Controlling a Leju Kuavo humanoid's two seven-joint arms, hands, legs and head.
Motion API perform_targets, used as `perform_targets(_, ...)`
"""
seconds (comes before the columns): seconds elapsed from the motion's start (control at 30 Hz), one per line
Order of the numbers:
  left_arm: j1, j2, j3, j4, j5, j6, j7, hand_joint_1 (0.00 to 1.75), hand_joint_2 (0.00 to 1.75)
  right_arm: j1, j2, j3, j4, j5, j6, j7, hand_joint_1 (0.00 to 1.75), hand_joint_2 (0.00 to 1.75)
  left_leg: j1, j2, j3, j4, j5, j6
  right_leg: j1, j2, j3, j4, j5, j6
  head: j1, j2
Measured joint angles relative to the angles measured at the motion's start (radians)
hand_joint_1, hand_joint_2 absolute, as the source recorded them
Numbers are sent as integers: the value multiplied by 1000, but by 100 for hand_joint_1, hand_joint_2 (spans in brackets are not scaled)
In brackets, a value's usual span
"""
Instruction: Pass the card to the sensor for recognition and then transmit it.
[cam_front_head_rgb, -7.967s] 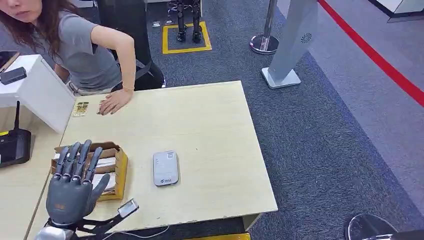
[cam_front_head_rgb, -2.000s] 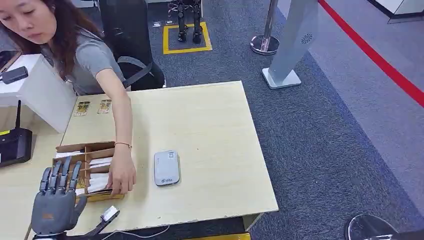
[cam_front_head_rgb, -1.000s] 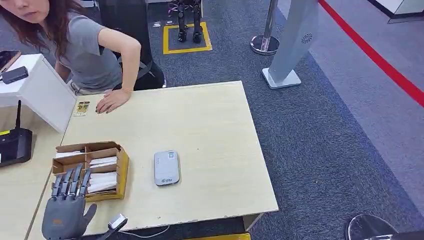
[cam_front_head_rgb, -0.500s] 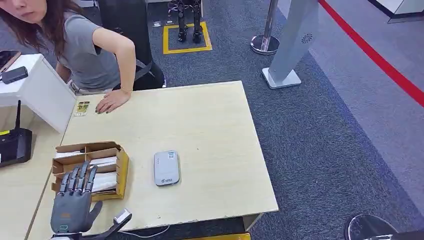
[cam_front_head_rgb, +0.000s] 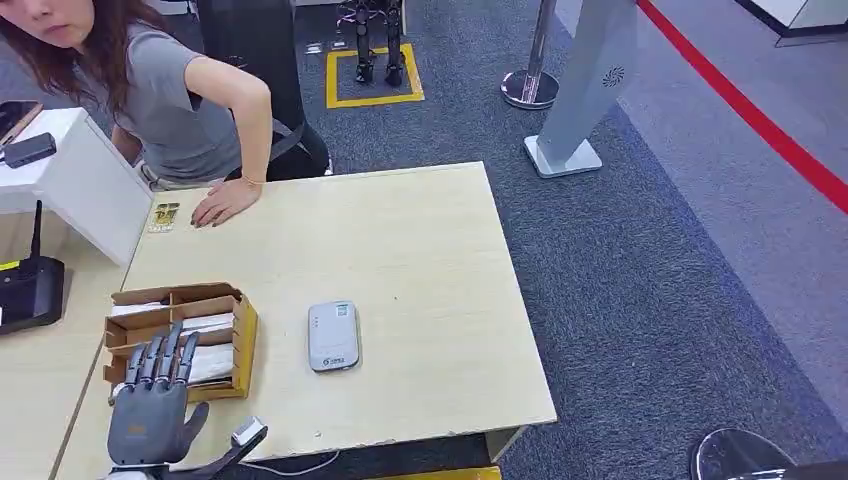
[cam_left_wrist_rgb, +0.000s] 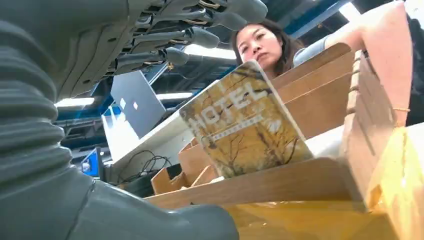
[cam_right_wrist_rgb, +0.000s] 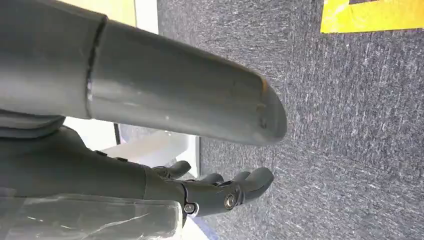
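Pale wood table (cam_front_head_rgb: 420, 250) fills the frame's middle, with grey carpet (cam_front_head_rgb: 640, 260) to the right. Left hand (cam_front_head_rgb: 150, 405), lower left, hangs empty with fingers spread over the card box (cam_front_head_rgb: 215, 300). Right hand (cam_right_wrist_rgb: 220, 192) looks open, holding nothing.

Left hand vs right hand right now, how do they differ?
The left hand is raised by the cardboard box on the table, fingers extended and apart; the right hand hangs over grey carpet, fingers also extended. Shared: neither holds anything; the card sits in the box.

Even, bright indoor light with soft shadows on the table (cam_front_head_rgb: 420, 260); ceiling lamps glare in the left wrist view, whose near foreground blurs.
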Motion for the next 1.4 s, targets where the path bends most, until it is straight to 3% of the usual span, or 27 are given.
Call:
perform_targets(0.07, -2, -3, 0, 2, 1, -1, -5, 161, 175, 0, 0, 0, 0, 2, 0, 0, 0, 0, 0, 0, 0, 0, 0, 0, 0, 0, 0, 0, 0, 0, 0, 0)
perform_targets(0.1, -3, -3, 0, 3, 3, -2, -6, 175, 175, 0, 0, 0, 0, 3, 0, 0, 0, 0, 0, 0, 0, 0, 0, 0, 0, 0, 0, 0, 0, 0, 0, 0)
perform_targets(1.4, -34, -37, 1, 6, 63, -8, -49, 175, 175, 0, 0, 1, 0, 21, -13, 8, 0, 0, 0, 0, 0, 0, 0, 0, 0, 0, 0, 0, 0, 0, 0, 0)
